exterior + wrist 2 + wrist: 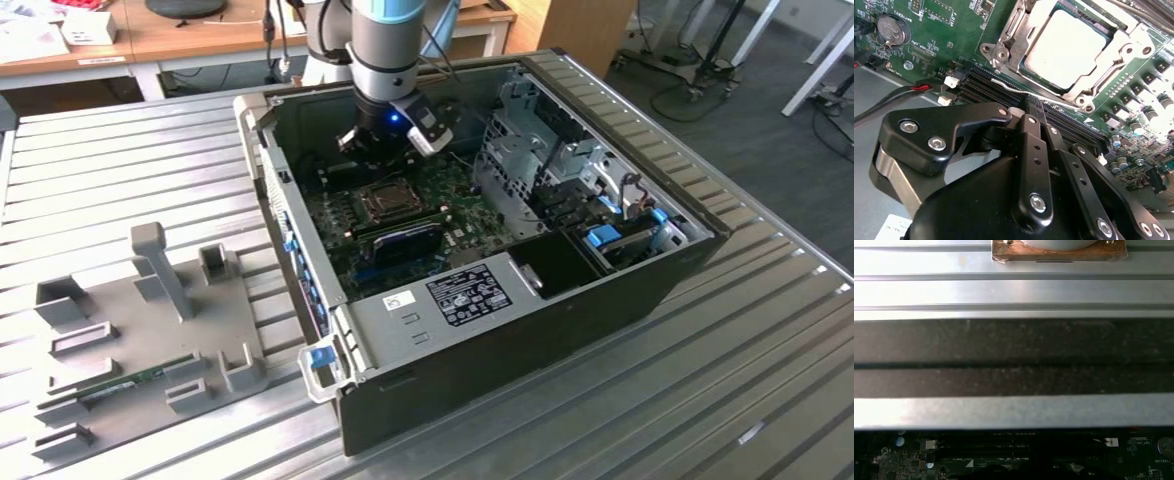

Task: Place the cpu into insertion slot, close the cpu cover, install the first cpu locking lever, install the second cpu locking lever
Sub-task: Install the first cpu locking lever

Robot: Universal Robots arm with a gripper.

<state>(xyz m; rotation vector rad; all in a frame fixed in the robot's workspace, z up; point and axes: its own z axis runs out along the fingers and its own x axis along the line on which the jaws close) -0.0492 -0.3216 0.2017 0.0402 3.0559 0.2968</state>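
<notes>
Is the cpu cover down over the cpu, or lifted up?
Down. In the second wrist view the cpu cover lies flat around the cpu, whose silver top shows through its window.

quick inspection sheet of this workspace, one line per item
surface: ribbed metal table, with an open computer case lying on it
job's things: cpu seated in the insertion slot; cpu cover down around it; a thin lever runs along the socket's edge
clutter: grey fixture tray at the exterior view's left, with a memory stick in it
pincer: pincer shut, tip close by the lever, above the memory slots
cables: red-and-black wire reaching the end of the memory slots on the board
surroundings: wooden desks behind the table
</notes>
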